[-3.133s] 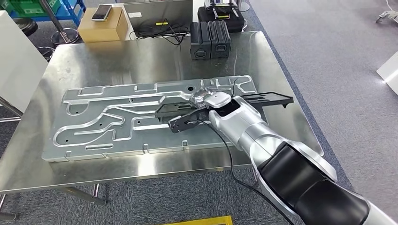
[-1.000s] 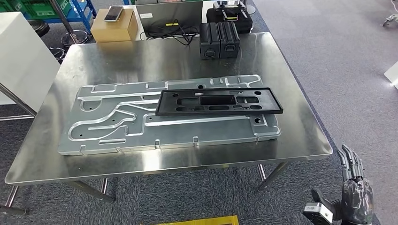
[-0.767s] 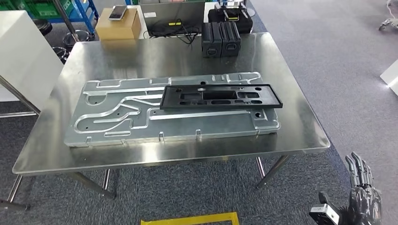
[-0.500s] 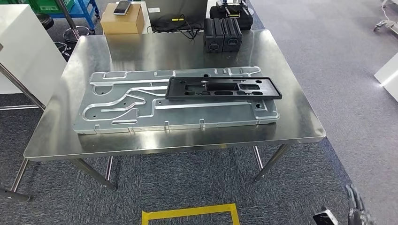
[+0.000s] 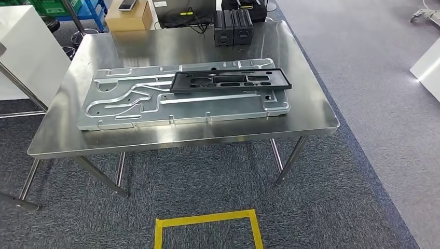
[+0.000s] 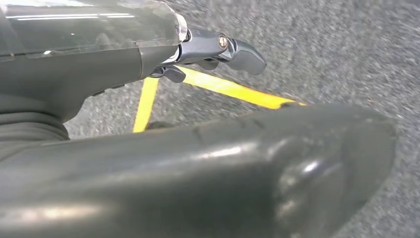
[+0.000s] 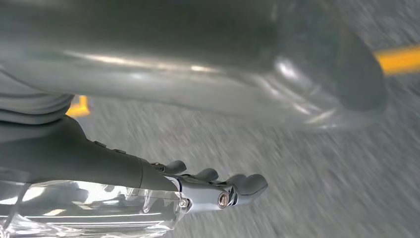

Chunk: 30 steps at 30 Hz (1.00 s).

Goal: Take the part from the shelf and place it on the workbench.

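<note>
The black flat part (image 5: 231, 80), a long frame with cut-outs, lies on a grooved aluminium plate (image 5: 155, 104) on the steel workbench (image 5: 181, 136), toward the plate's far right end. Nothing touches it. In the left wrist view my left hand (image 6: 124, 64) hangs over grey carpet, fingers (image 6: 233, 49) stretched out and holding nothing. In the right wrist view my right hand (image 7: 148, 173) also hangs over the carpet, its fingers (image 7: 237, 186) straight and empty.
Two black cases (image 5: 231, 27) stand at the workbench's far edge, with a cardboard box (image 5: 127, 18) to the left of them. A white cabinet (image 5: 23, 46) stands at the left. Yellow floor tape (image 5: 207, 220) marks a square on the carpet in front of the bench.
My right hand has let go of the black part and dropped out of the head view. The whole picture has shifted: the camera has backed away from the workbench.
</note>
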Available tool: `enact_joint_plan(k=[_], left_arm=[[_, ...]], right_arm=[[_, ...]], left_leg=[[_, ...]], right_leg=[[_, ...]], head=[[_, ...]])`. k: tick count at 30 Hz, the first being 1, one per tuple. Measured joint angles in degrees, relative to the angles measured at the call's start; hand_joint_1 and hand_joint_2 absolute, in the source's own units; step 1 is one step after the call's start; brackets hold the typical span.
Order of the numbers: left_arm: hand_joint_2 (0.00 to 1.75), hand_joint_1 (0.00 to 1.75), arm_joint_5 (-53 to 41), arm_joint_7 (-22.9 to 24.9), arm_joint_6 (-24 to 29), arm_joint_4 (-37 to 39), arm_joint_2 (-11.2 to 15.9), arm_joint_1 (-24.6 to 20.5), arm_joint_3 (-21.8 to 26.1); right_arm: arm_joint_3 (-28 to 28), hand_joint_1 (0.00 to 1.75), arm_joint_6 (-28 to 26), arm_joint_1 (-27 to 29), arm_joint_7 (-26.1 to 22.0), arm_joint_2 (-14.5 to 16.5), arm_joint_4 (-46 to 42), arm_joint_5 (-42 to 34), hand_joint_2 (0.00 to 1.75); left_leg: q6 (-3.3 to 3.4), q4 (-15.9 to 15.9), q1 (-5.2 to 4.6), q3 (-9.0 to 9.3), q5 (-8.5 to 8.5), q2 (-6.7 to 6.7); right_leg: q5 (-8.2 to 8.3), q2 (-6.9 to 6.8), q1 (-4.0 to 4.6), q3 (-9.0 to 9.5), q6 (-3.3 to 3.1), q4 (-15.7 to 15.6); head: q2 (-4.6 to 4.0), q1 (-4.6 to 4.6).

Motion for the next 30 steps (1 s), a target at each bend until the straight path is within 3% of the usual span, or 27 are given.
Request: enact_joint_plan(k=[1,2,3,4,6,7,8,9,10,11,12,14,15,16,17,18,19,21,22,24,25,26,29,30], left_arm=[[0.0,0.0,0.0,0.0,0.0,0.0,0.0,0.0,0.0],[0.0,0.0,0.0,0.0,0.0,0.0,0.0,0.0,0.0],[0.0,0.0,0.0,0.0,0.0,0.0,0.0,0.0,0.0],[0.0,0.0,-0.1,0.0,-0.1,0.0,0.1,-0.1,0.0],[0.0,0.0,-0.1,-0.1,-0.1,-0.1,0.1,-0.4,0.0],[0.0,0.0,-0.1,-0.1,-0.1,-0.1,0.1,-0.5,0.0],[0.0,0.0,-0.1,-0.1,-0.1,-0.1,0.1,-0.4,0.0],[0.0,0.0,-0.1,-0.1,-0.1,-0.1,0.1,-0.3,0.0],[0.0,0.0,-0.1,-0.1,-0.1,-0.1,0.1,-0.2,0.0],[0.0,0.0,-0.3,-0.1,-0.1,-0.1,0.1,-0.2,0.0],[0.0,0.0,-0.5,-0.1,-0.2,-0.1,0.1,-0.2,0.0],[0.0,0.0,-1.2,0.0,-0.3,-0.1,0.1,-0.2,-0.1],[0.0,0.0,-1.5,0.0,-0.4,-0.1,0.1,-0.2,-0.1],[0.0,0.0,-1.8,0.0,-0.5,-0.1,0.1,-0.2,-0.1],[0.0,0.0,-2.0,0.1,-0.6,-0.1,0.1,-0.2,-0.1],[0.0,0.0,-2.3,0.2,-0.7,-0.1,0.1,-0.3,-0.2],[0.0,0.0,-2.6,0.2,-0.8,-0.1,0.1,-0.4,-0.2],[0.0,0.0,-3.1,0.3,-0.9,-0.1,0.1,-0.7,-0.2],[0.0,0.0,-3.4,0.3,-1.0,-0.1,0.1,-0.8,-0.3],[0.0,0.0,-4.0,0.4,-1.0,-0.1,0.1,-0.8,-0.3],[0.0,0.0,-4.2,0.4,-1.0,-0.1,0.2,-0.7,-0.3],[0.0,0.0,-4.3,0.5,-1.0,-0.1,0.2,-0.7,-0.3],[0.0,0.0,-4.8,0.8,-1.0,-0.1,0.3,-0.7,-0.4],[0.0,0.0,-4.9,0.9,-1.0,0.0,0.3,-0.7,-0.4]], right_arm=[[-0.3,0.0,0.1,-0.2,0.4,0.1,1.0,0.0,0.0],[-0.5,0.0,0.2,-0.4,0.6,0.2,1.9,0.0,0.0],[-0.7,0.0,0.2,-0.5,0.6,0.3,2.6,0.0,0.0],[-0.9,0.0,0.2,-0.8,0.7,0.3,3.2,0.0,0.0],[-1.1,0.0,0.2,-1.1,0.9,0.4,4.1,0.0,0.0],[-1.3,0.0,0.2,-1.2,1.0,0.5,4.5,0.0,0.0],[-1.4,0.0,0.2,-1.2,1.0,0.5,4.7,0.0,0.0],[-1.6,0.0,0.2,-1.2,1.1,0.5,4.9,0.0,0.0],[-1.7,0.0,0.4,-1.2,1.4,0.4,5.1,0.1,0.0],[-1.8,0.0,1.0,-1.2,2.0,0.4,5.3,0.2,0.0],[-1.8,0.0,1.9,-1.2,3.1,0.4,5.5,0.5,0.0],[-1.8,0.0,4.3,-1.4,6.2,0.4,6.1,1.3,0.0],[-1.8,0.0,5.4,-1.5,7.7,0.4,6.3,1.7,0.0],[-1.8,0.0,6.2,-1.6,8.9,0.5,6.6,2.1,0.0],[-1.7,0.0,6.8,-1.7,9.7,0.5,6.8,2.4,0.0],[-1.7,0.0,7.3,-1.9,10.1,0.6,7.0,2.7,0.0],[-1.7,0.0,7.7,-2.1,10.1,0.6,7.1,2.9,0.0],[-1.6,0.0,8.2,-2.6,9.6,0.6,7.4,3.1,0.0],[-1.6,0.0,8.3,-2.8,9.2,0.6,7.5,3.2,0.0],[-1.6,0.0,8.4,-3.0,8.6,0.7,7.7,3.3,0.0],[-1.6,0.0,8.3,-3.1,8.4,0.7,7.9,3.3,0.0],[-1.5,0.0,8.3,-3.1,8.3,0.7,8.0,3.3,0.0],[-1.4,0.0,8.3,-3.2,8.5,0.7,8.1,3.3,0.0],[-1.4,0.0,8.3,-3.1,8.5,0.7,8.1,3.3,0.0]], left_leg=[[0.06,1.1,-0.01,0.8,0.9,0.0],[0.23,0.2,-0.02,2.64,2.75,0.0],[0.54,-2.6,-0.06,5.45,4.44,0.0],[0.9,-7.1,-0.2,9.19,4.88,0.01],[1.53,-15.8,-0.5,15.2,3.48,0.05],[1.79,-18.2,-0.67,16.58,2.69,0.06],[2.1,-19.0,-0.76,16.58,2.79,0.08],[2.5,-18.9,-0.75,16.1,3.48,0.21],[2.98,-19.0,-0.68,15.54,4.21,0.34],[3.4,-19.1,-0.58,14.81,5.09,0.48],[3.69,-19.2,-0.48,13.96,5.94,0.6],[3.84,-19.0,-0.49,11.92,7.51,0.61],[3.74,-18.8,-0.5,10.75,8.29,0.63],[3.58,-18.4,-0.48,9.51,9.0,0.65],[3.4,-18.0,-0.44,8.28,9.62,0.68],[3.17,-17.5,-0.39,7.02,10.2,0.69],[2.93,-16.9,-0.37,5.99,10.66,0.68],[2.28,-15.9,-0.46,4.45,11.5,0.63],[1.9,-15.6,-0.48,4.03,11.99,0.62],[1.09,-15.5,-0.4,3.48,13.02,0.58],[0.76,-15.2,-0.28,3.04,12.61,0.52],[0.49,-14.1,-0.17,2.39,11.15,0.45],[0.02,-4.8,0.08,-0.32,2.6,0.37],[-0.05,-1.4,0.1,-0.74,1.05,0.36]], right_leg=[[0.73,-0.05,0.12,-1.09,0.02,0.2],[1.42,-0.09,0.23,-2.19,0.08,0.4],[2.08,-0.1,0.32,-3.21,0.16,0.7],[2.7,-0.09,0.47,-4.02,0.31,0.9],[3.92,-0.2,0.62,-4.84,0.76,1.2],[4.55,-0.29,0.57,-4.93,1.09,1.2],[5.25,-0.38,0.49,-4.94,1.46,0.9],[5.44,-0.32,0.31,-5.02,1.83,0.8],[4.52,-0.18,0.18,-5.31,2.22,1.3],[2.32,-0.02,0.07,-5.8,2.56,2.6],[-0.9,0.12,-0.12,-6.47,2.85,5.1],[-6.91,0.18,-0.37,-7.89,3.39,12.5],[-7.82,0.18,-0.5,-8.15,3.62,15.9],[-7.3,0.18,-0.64,-7.79,3.81,18.0],[-5.63,0.18,-0.77,-6.42,3.92,17.9],[-3.87,0.18,-0.91,-4.04,3.98,16.1],[-3.18,0.21,-1.03,-0.74,3.95,12.3],[-4.73,0.34,-0.93,5.79,3.54,3.3],[-5.8,0.4,-0.76,7.52,3.18,0.5],[-5.9,0.29,-0.56,7.59,2.23,-0.9],[-5.3,0.14,-0.58,6.95,1.69,-0.9],[-4.61,-0.02,-0.64,6.23,1.17,-1.0],[-2.37,-0.31,-0.38,3.4,0.33,-0.9],[-1.63,-0.34,-0.22,2.34,0.28,-0.8]], head=[[0.0,0.0],[0.0,0.0],[0.0,0.0],[0.0,-0.01],[0.0,0.0],[0.0,-0.01],[0.0,0.0],[0.0,-0.01],[0.0,-0.01],[0.0,0.0],[0.0,0.01],[0.0,0.01],[0.0,0.01],[0.0,0.0],[0.0,0.0],[0.0,0.0],[0.0,0.0],[0.0,0.0],[0.0,0.0],[0.0,0.01],[0.0,0.0],[0.0,0.0],[0.0,0.0],[0.0,0.0]])
